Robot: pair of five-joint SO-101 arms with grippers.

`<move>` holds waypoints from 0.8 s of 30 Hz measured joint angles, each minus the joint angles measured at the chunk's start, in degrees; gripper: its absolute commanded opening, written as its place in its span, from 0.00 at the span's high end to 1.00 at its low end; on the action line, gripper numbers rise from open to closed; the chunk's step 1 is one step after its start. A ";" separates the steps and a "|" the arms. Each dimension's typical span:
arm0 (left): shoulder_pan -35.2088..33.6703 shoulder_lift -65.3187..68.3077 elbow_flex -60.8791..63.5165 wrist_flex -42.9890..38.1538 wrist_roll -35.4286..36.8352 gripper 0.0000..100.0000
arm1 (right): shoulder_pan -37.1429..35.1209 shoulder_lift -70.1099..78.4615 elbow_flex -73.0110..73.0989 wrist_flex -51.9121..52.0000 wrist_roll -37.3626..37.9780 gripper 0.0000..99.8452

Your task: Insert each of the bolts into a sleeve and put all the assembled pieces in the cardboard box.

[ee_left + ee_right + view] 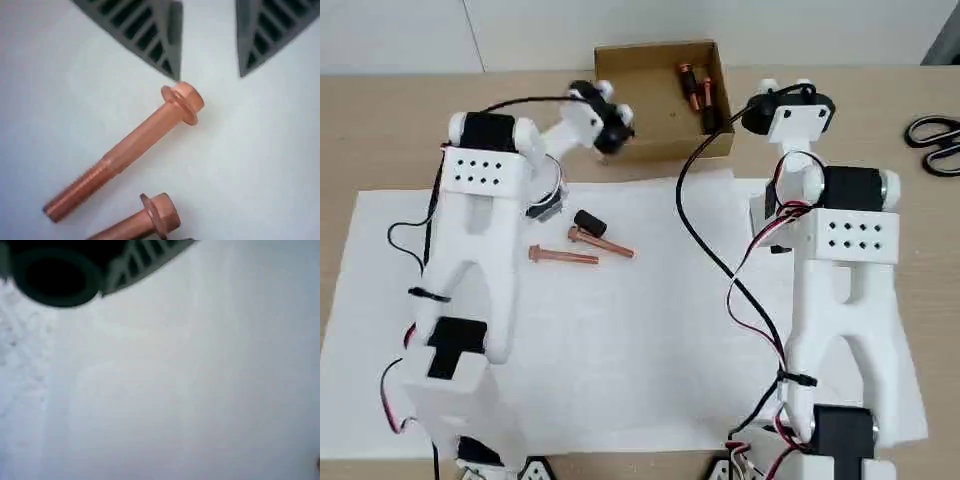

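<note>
Left wrist view: left claw point(209, 76) spread wide above the head of a bolt point(130, 150).

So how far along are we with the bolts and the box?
Done: two copper pieces lie in the cardboard box. In hand: the left gripper, open, sits over the head of one bolt. Left: that bolt, a second bolt and a black sleeve lie loose on the white sheet.
</note>
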 measured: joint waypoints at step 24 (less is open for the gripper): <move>-1.76 -14.33 15.82 0.26 59.96 0.76 | 0.00 -4.66 0.00 0.09 0.00 1.00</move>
